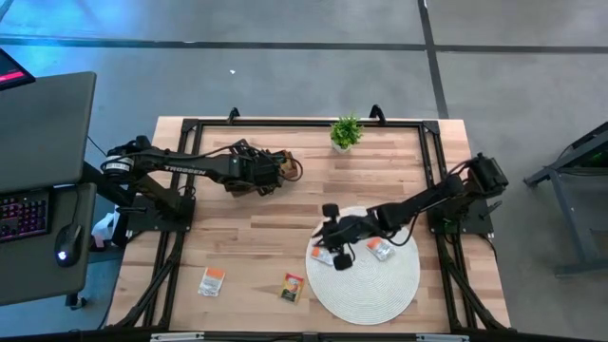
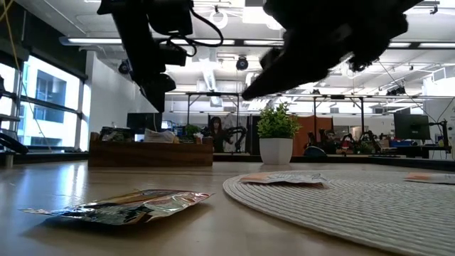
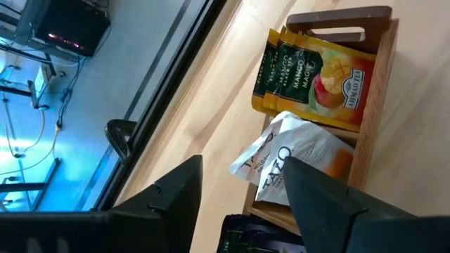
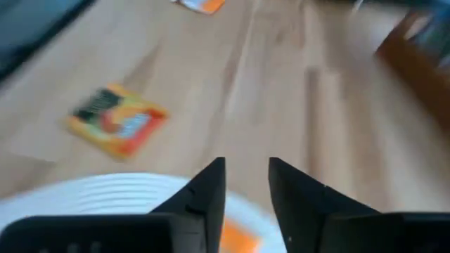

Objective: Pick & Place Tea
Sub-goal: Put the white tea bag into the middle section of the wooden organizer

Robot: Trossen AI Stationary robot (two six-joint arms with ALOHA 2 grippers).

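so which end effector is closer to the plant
Left. The left end effector sits by the tray, just left of the plant. The right end effector is farther away, over the mat's left edge.

In the left wrist view, the yellow-green tea sachets (image 3: pixel 320 74) standing in the wooden tray (image 3: pixel 365 84) carry the words "MANGO MAGIC", and on the front one the brand "AHMAD TEA" stands in a small label near its corner. The white sachet (image 3: pixel 295 158) just beside them in the same tray has some large letters, perhaps "OZO", but they are not sure to read. In the high view, the left arm (image 1: pixel 185 169) bears the white word "TROSSEN" along its dark link.
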